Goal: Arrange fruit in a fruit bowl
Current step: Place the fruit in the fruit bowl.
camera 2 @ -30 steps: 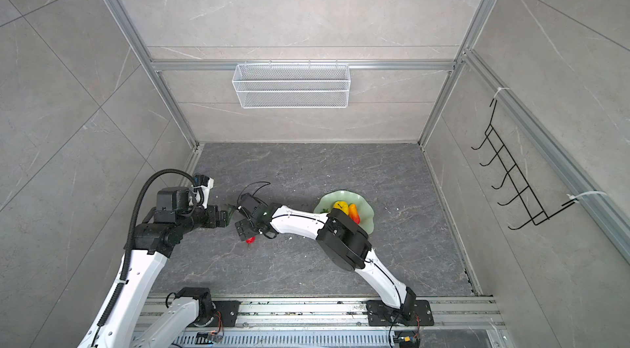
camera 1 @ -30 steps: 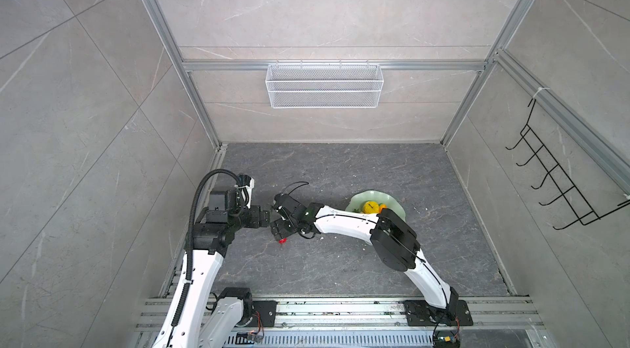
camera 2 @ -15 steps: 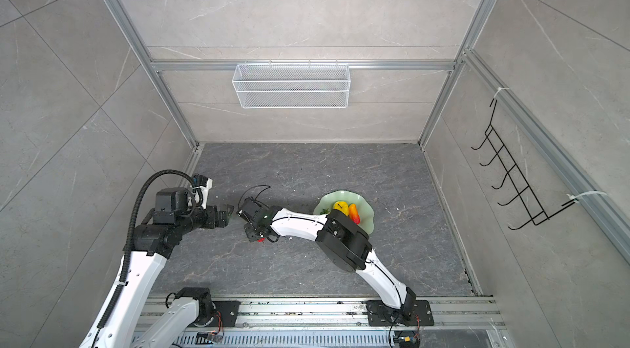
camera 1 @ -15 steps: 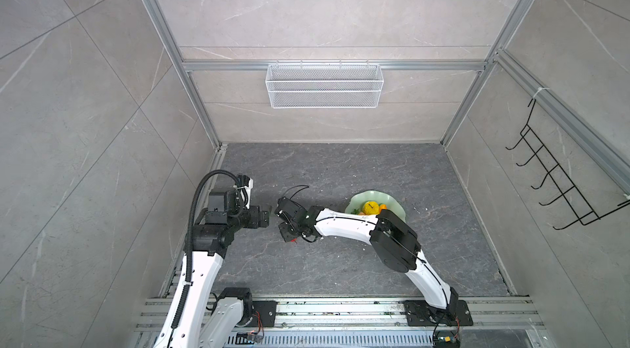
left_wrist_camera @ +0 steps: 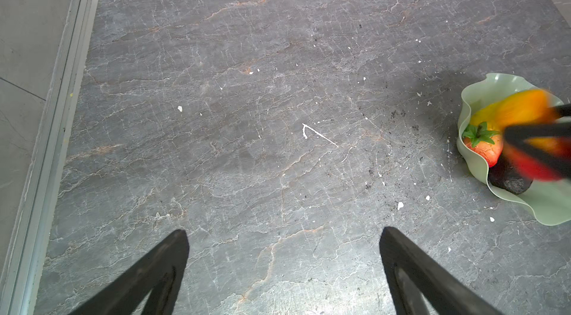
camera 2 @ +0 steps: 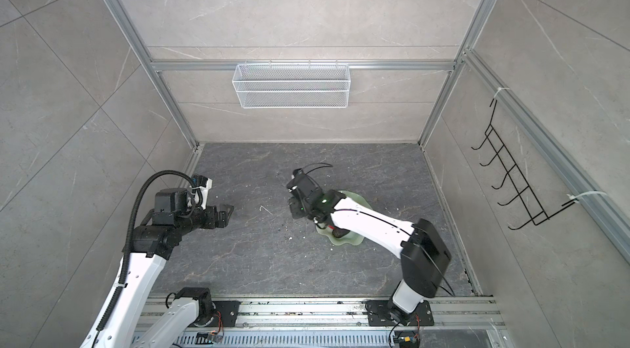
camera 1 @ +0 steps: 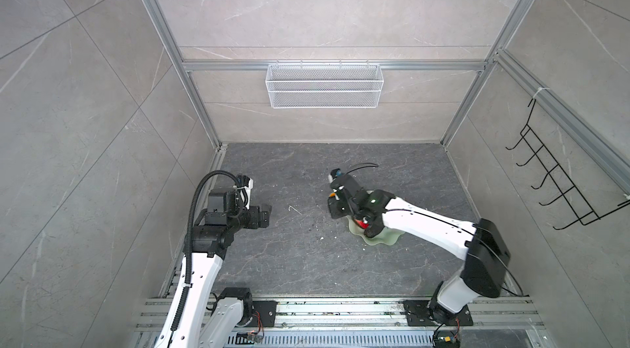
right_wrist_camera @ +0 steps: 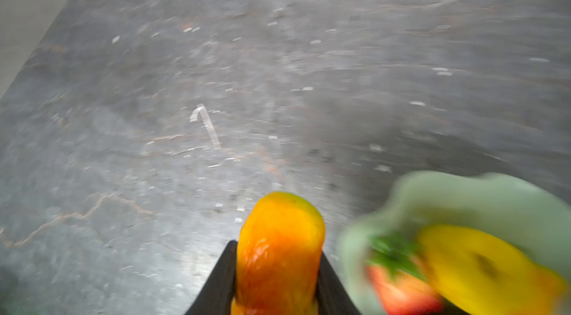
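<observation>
R gripper [right_wrist_camera: 276, 248] clamped on orange-yellow fruit [right_wrist_camera: 279, 230], by green bowl [camera 1: 385, 242] right of ctr in a top view, L gripper [left_wrist_camera: 284, 230] jaws wide apart

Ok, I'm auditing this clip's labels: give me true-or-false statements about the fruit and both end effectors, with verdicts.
The right end effector grips an elongated orange-yellow fruit. True.
The left end effector holds the strawberry. False: it is open and empty; the strawberry lies in the bowl.
The dark oval fruit lies in the bowl. True.
The bowl sits in the wire basket. False: it stands on the grey surface; that basket hangs on the wall.
</observation>
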### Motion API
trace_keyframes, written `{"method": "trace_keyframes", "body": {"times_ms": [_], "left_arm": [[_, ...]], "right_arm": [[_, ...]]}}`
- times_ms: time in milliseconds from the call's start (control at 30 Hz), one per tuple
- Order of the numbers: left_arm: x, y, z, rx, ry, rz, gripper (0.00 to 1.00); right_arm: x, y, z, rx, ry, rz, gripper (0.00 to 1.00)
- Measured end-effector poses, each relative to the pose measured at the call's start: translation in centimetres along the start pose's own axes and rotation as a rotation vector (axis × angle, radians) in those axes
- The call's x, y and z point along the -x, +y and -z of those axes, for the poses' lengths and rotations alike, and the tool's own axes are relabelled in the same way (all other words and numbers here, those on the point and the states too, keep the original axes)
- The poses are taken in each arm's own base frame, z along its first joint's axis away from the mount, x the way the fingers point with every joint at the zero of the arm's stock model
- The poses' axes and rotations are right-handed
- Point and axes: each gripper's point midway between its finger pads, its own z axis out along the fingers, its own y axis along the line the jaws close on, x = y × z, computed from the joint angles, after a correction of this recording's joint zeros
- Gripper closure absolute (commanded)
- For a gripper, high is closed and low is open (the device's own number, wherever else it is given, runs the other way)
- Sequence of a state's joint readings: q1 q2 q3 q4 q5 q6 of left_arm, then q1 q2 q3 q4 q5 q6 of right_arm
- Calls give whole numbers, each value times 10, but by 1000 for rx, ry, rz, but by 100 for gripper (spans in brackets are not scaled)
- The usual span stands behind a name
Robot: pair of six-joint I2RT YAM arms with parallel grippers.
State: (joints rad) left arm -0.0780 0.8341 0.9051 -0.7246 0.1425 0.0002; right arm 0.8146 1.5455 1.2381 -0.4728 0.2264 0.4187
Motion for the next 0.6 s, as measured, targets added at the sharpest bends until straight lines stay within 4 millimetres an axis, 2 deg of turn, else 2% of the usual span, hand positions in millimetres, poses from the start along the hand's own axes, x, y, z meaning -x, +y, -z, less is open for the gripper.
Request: {"method": "trace_keyframes", "body": {"times_ms": [133,233,467,600], "left_arm": [[0,-1,0,-4,-1,-1,0],[1,-3,1,-15,-6,-1,0],[2,-4,4,-19,-18,-4,0],[1,-4,4,-19,-18,-4,0]], "right_arm": [[-9,-65,25,-121,-11,-77,88],[-25,-96,32,-192,16,-115,88],[-77,-140,20,-307,126,-174,89],[-91,-156,16,-360,143,-214,90]]}}
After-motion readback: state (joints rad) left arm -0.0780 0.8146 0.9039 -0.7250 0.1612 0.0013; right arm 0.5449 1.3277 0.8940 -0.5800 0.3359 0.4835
